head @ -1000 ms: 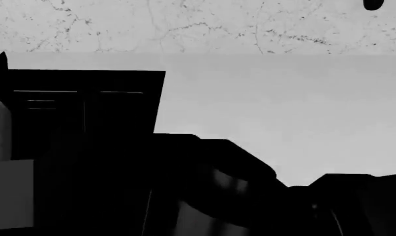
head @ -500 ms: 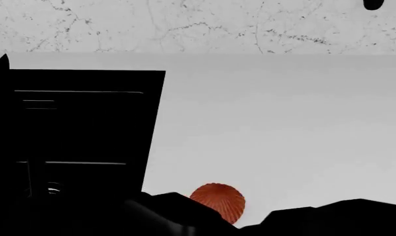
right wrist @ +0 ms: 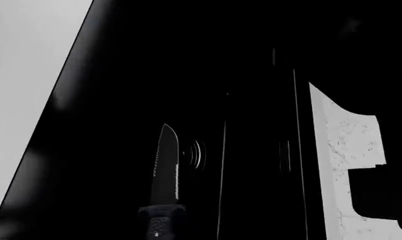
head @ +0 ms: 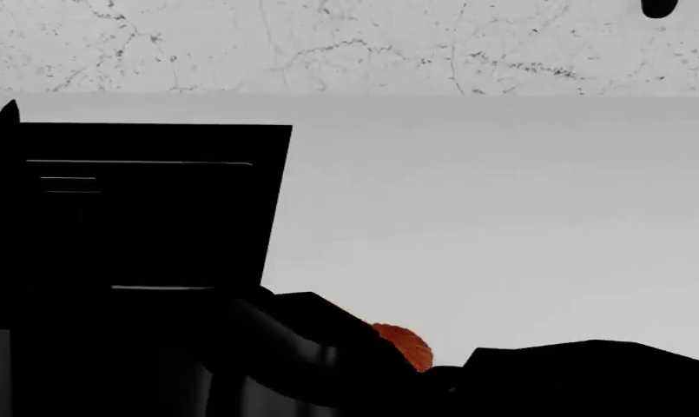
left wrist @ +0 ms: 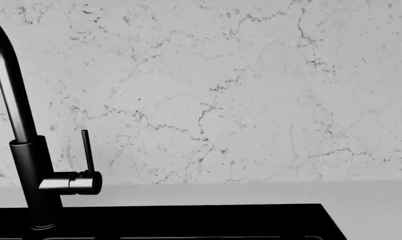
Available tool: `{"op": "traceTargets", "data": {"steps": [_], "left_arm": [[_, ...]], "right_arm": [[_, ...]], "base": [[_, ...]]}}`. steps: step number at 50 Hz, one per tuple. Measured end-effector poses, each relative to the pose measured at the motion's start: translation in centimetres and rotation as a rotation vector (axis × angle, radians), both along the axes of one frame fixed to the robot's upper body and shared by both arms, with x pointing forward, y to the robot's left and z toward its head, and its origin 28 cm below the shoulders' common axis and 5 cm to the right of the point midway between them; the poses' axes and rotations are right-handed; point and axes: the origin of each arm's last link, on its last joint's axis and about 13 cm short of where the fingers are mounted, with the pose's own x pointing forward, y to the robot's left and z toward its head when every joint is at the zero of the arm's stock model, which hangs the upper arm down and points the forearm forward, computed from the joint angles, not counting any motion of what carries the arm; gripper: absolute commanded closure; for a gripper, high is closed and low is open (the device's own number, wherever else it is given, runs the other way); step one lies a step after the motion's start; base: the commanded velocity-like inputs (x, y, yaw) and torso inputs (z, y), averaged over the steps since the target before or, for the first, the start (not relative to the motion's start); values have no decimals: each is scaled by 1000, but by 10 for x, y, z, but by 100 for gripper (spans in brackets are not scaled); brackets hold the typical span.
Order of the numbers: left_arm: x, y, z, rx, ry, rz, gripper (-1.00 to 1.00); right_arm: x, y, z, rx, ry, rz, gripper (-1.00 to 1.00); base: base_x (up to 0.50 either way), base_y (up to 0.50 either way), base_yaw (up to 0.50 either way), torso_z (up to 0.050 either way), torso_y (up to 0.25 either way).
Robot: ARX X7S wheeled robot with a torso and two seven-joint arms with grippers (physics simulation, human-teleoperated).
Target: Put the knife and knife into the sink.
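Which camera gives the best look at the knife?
The right wrist view: the knife shows its pointed, serrated blade and handle top against the dark sink. The left wrist view shows only the faucet and wall; the head view shows no knife.

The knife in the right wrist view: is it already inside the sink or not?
Cannot tell. The knife shows blade and handle top against the sink's black interior beside a ringed drain, but whether it rests there or is held is hidden.

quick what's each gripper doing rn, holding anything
Left: not in view; its wrist camera shows only the faucet and wall.
Right: jaws not visible, so cannot tell; a knife shows over the sink.
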Motion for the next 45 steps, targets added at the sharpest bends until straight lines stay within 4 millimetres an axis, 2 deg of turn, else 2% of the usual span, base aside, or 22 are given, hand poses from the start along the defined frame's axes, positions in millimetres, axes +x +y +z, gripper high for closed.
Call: {"op": "traceTargets", "data": {"steps": [17, 25, 35, 45], "left_arm": [[1, -1, 1, 3, 0, -3, -100], [1, -1, 2, 5, 2, -3, -100], [0, 0, 2, 8, 2, -1, -100], [1, 1, 2, 9, 3, -1, -100]], "right_arm": [[4, -8, 8, 20, -48, -17, -100], [0, -19, 25, 58, -55, -18, -100], [-10, -50, 59, 149, -82, -52, -100], [-31, -96, 90, 311, -131, -135, -100]], "base": [[0, 0, 0, 0, 0], [0, 0, 0, 0, 0], [0, 0, 0, 0, 0], [0, 0, 0, 0, 0]]}}
